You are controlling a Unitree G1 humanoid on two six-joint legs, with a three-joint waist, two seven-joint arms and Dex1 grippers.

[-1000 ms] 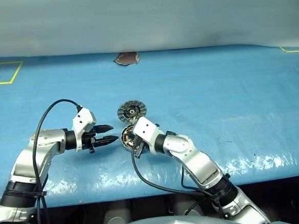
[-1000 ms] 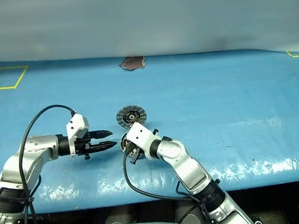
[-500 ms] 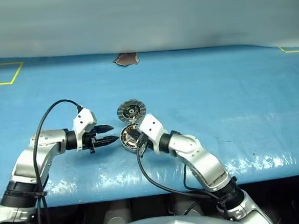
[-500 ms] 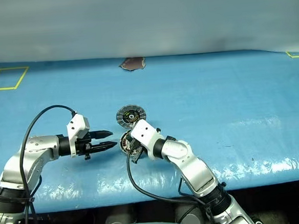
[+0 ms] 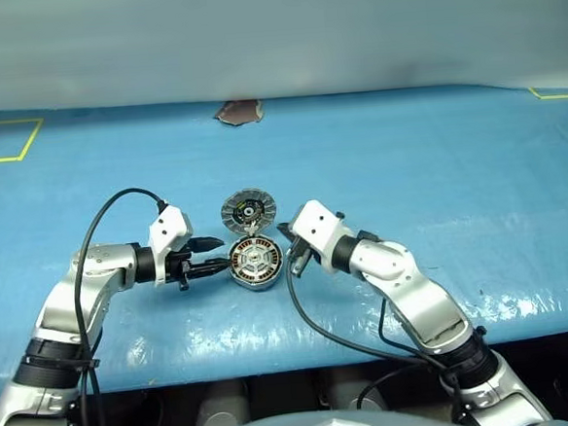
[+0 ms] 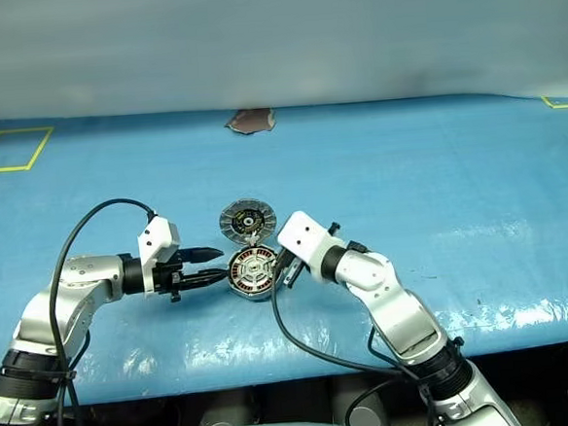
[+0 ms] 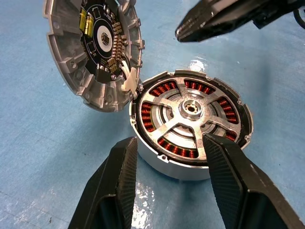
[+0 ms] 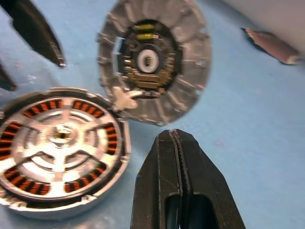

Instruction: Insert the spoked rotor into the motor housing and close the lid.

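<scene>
The spoked rotor [image 7: 190, 110] sits inside the motor housing [image 7: 164, 164] (copper windings showing), lid [image 7: 93, 52] hinged open.

Spoked rotor [image 8: 59, 148] inside motor housing [image 8: 28, 202], lid [image 8: 153, 59] open beside.

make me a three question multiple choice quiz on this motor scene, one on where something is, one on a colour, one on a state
1. Where is the spoked rotor?
A. seated inside the motor housing
B. lying on the blue sheet away from the housing
C. held in the right gripper

2. What colour are the windings showing between the spokes?
A. green
B. copper-orange
C. white

3. What state is the lid in?
A. shut over the housing
B. swung open, joined at the rim
C. detached, lying far off

Answers: 1 A, the spokes lie over the windings inside the cup. 2 B, both wrist views show orange coils. 3 B, it tilts up beside the housing at a pale hinge piece.
</scene>
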